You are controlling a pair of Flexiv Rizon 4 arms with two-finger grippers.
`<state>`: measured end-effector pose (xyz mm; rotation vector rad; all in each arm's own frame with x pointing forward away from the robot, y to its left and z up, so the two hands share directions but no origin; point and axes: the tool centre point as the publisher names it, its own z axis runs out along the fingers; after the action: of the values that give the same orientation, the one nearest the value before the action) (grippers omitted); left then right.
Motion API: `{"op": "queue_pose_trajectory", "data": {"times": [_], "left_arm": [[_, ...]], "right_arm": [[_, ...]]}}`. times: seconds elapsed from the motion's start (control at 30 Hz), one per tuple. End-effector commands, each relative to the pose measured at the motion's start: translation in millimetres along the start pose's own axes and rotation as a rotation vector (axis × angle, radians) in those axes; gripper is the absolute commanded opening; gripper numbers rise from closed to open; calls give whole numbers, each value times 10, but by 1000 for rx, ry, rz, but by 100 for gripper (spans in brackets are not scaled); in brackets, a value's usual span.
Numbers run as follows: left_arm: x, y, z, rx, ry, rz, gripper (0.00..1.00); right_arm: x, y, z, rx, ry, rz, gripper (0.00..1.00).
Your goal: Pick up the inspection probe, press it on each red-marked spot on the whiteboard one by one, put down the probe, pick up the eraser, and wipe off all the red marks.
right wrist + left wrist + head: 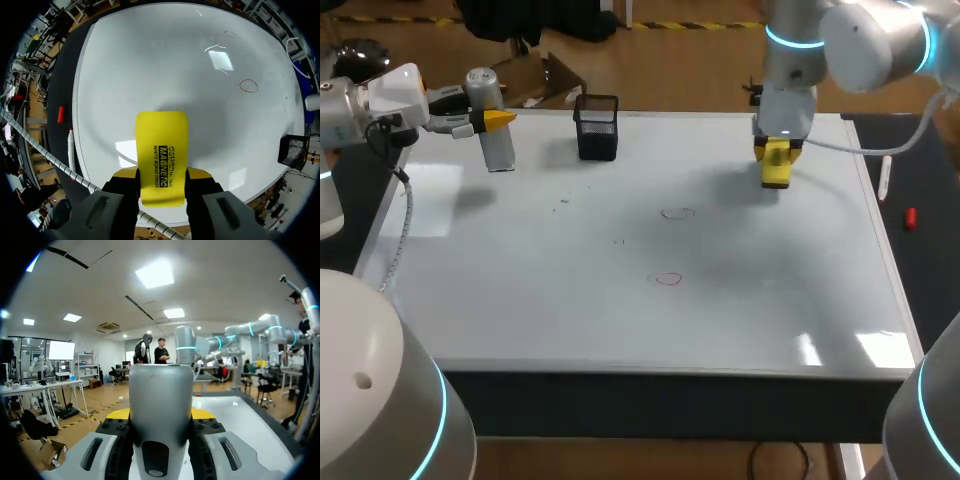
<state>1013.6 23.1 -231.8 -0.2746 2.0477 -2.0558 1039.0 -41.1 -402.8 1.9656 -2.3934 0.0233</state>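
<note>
Eraser (162,150) tight in two-sided grip of right claw (162,174), over whiteboard (150,65); probe (161,400) likewise tight in left claw (161,415).

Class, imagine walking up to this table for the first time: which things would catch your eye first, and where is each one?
The bright yellow eraser stands out most, clamped in the right gripper over the far right part of the whiteboard. Next comes the silver probe, held in the left gripper at the board's far left, near a black mesh basket. Two small red circles sit near the board's middle.
</note>
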Motion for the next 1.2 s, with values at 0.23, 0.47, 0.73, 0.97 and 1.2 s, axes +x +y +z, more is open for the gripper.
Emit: {"op": "queue_pose_trajectory", "data": {"times": [0.23, 0.47, 0.73, 0.97, 1.2], "left_arm": [[12, -11, 2, 1, -5, 2, 0], [12, -11, 2, 1, -5, 2, 0], [12, -11, 2, 1, -5, 2, 0], [12, -11, 2, 1, -5, 2, 0], [1, -46, 0, 1, -6, 8, 0]], "right_arm": [[366, -313, -5, -23, 7, 44, 0], [443, -390, -18, -26, 11, 65, 0], [465, -377, -56, -5, 1, 60, 0], [465, -377, -56, -5, 1, 60, 0], [465, -377, -56, -5, 1, 60, 0]]}}
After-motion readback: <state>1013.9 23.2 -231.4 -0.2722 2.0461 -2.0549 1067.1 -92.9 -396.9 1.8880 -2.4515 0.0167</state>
